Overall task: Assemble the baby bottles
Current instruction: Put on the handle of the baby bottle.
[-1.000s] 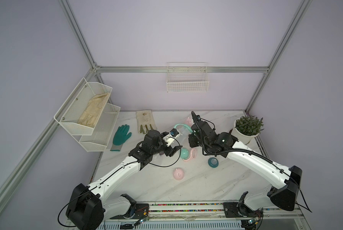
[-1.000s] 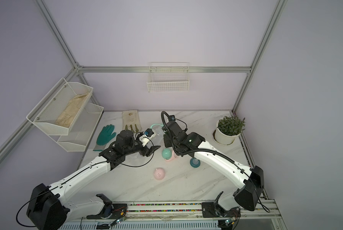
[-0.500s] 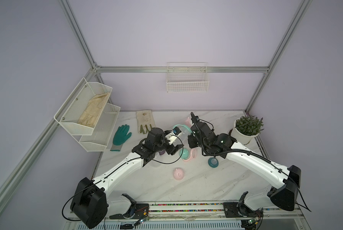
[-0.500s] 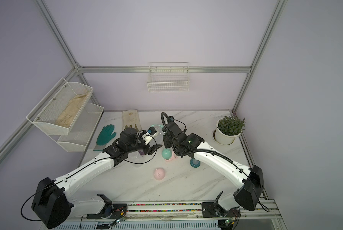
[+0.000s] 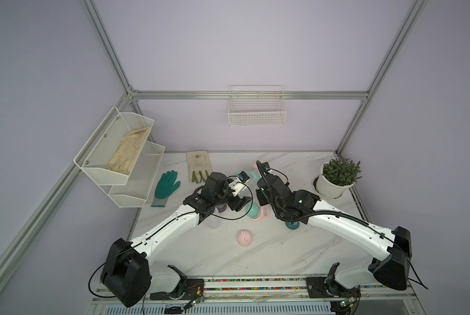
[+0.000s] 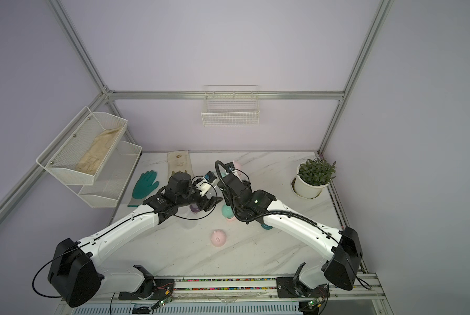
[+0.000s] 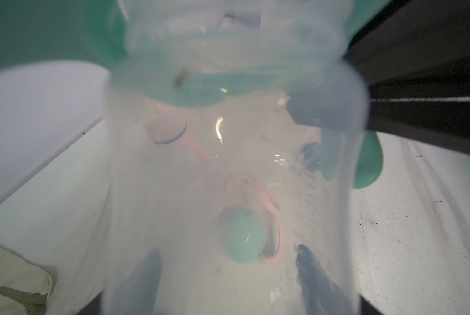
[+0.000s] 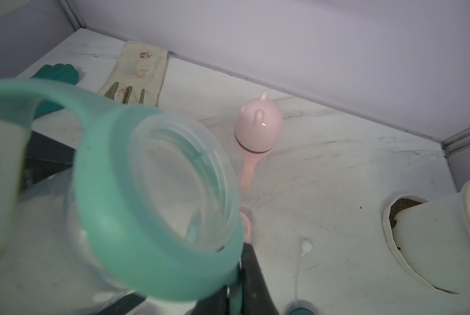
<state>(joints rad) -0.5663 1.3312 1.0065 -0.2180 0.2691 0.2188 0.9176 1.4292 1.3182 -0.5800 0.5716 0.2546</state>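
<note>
Quick look at mid-table. Got the left gripper (image 7: 228, 249) clamped around the fat body of a clear bottle (image 8: 174, 177), fingers (image 7: 310, 272) set wide on either side and only showing as dark blurs through the plastic. Holding it up off the marble table (image 5: 283, 253), tilted, open mouth facing the right wrist cam. Also got a mint two-handled ring (image 8: 135, 245) sitting around the neck of that bottle, no collar or cap on it yet. Then the right gripper (image 8: 236, 266), pinched tight on one handle of that ring; can only make out one black finger (image 8: 251, 275) properly, so can't judge the depth of the bite.

Down on the table close by: a mint eared dome cap (image 5: 253, 211) touching a pink ring (image 5: 264, 216). Just beside the left wrist, a purple collar (image 5: 222, 208) and a second clear bottle (image 5: 213, 222), bare and open. Also a teal collar (image 5: 292, 225) peeking out from under the right arm. A pink dome cap (image 5: 244, 238) on its own nearer the front edge. Further back, a pink eared dome cap sitting on a pink handled ring. Off to the sides: a white plant pot (image 5: 330, 188) at the right, a green glove (image 5: 166, 185) and a beige glove (image 5: 199, 166) at the left rear. Near the pot, a thin tube (image 8: 306, 246) with a white tip lying flat.
</note>
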